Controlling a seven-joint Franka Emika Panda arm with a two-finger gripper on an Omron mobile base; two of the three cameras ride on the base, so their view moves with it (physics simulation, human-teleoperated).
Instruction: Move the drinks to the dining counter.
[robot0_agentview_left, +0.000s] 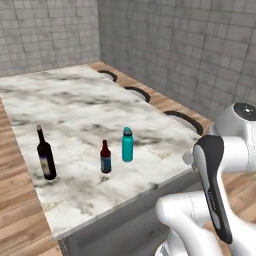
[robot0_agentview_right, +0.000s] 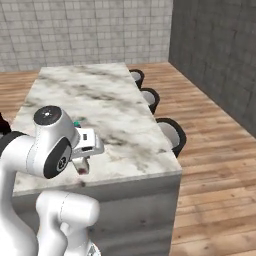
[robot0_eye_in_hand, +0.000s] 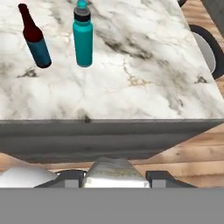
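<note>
The marble worktop (robot0_agentview_left: 90, 100) is seen bearing three upright drinks: wine bottle (robot0_agentview_left: 46, 155), small brown-red bottle (robot0_agentview_left: 105, 157), teal water bottle (robot0_agentview_left: 127, 144).

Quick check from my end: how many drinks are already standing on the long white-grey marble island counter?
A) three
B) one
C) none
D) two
A: the tall dark wine bottle, the small brown-red bottle with blue label and the teal water bottle stand upright on the marble island counter.

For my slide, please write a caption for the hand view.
Gripper holding a pale can before the dining counter.
</note>
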